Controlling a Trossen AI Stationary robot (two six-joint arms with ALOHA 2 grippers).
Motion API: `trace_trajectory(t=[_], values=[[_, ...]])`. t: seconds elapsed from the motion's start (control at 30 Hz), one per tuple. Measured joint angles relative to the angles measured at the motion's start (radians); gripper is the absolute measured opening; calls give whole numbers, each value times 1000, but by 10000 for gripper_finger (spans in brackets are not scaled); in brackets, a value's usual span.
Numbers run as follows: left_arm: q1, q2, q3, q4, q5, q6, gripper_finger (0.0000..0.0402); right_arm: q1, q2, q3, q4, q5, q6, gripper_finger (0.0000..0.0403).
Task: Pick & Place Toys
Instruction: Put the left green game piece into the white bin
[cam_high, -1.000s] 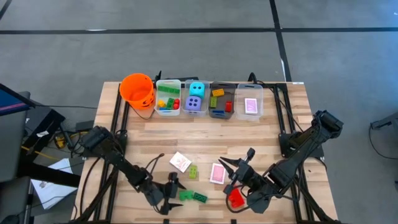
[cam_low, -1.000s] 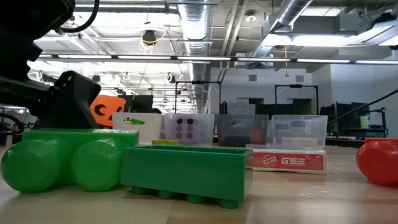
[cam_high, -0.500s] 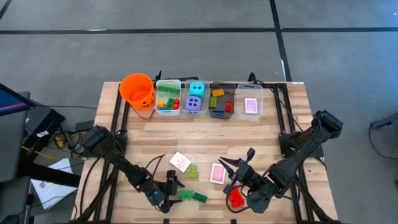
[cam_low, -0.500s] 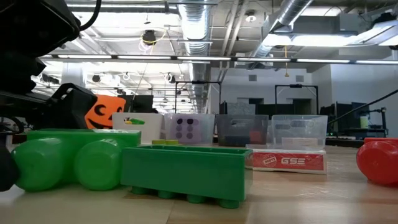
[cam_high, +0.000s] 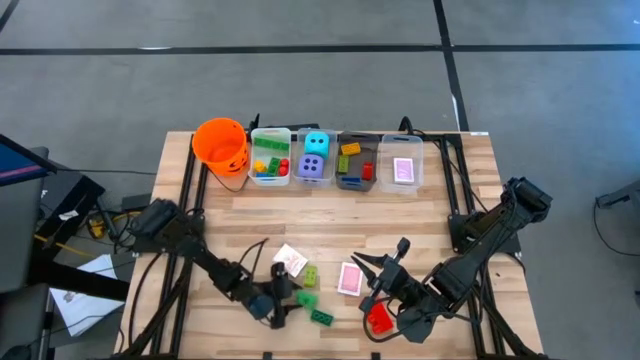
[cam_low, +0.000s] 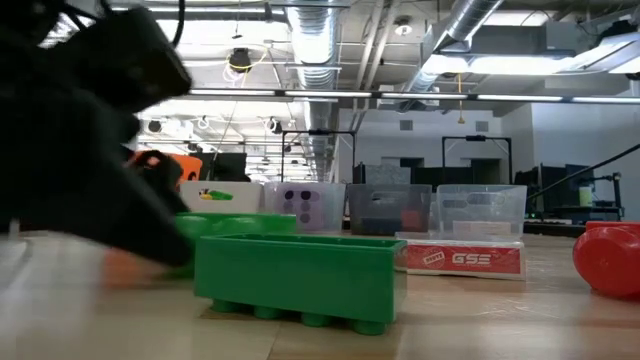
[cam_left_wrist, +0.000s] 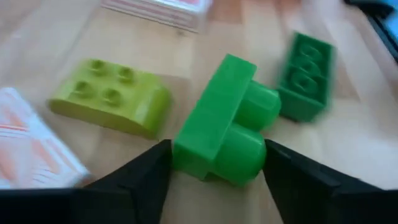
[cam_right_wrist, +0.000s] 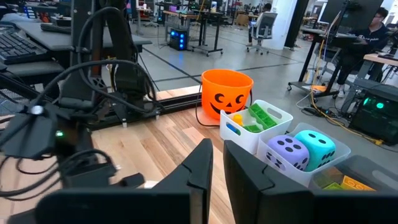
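A green brick (cam_left_wrist: 221, 127) lies on its side on the table between the fingers of my left gripper (cam_high: 296, 299), near the table's front edge. Beside it lie a light green brick (cam_left_wrist: 112, 99), a dark green brick (cam_high: 322, 317), a pink-backed card and a white one. A red brick (cam_high: 380, 318) lies on the table under my right arm. My right gripper (cam_right_wrist: 217, 171) is shut and empty, high over the table's near right part, pointing at the bins. My left gripper has the green brick between its two fingers. One fingertip (cam_left_wrist: 158, 158) meets the brick's flat side (cam_left_wrist: 183, 146), the other a round stud (cam_left_wrist: 258, 146). The fingers slant down from the table's near left. The brick rests on the table.
Along the far edge stand an orange pumpkin-face bucket (cam_high: 221, 143) and several clear bins (cam_high: 270, 157) holding bricks, two dice (cam_high: 315, 143) and a card. Bare wood lies between the bins and the loose toys.
My left gripper has gone toward the table's right and far side, rolled a little, and taken the green brick between its fingers. The brick has slid toward the far edge and now lies close to the light green brick. The dark green brick has stayed put.
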Motion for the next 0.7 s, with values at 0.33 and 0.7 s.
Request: trace_trajectory(t=[0.33, 0.7], values=[[63, 0, 0, 21, 1, 9, 172, 0, 0, 0, -4, 0, -8, 35], [102, -136, 0, 3, 4, 144, 170, -6, 0, -1, -30, 0, -8, 35]])
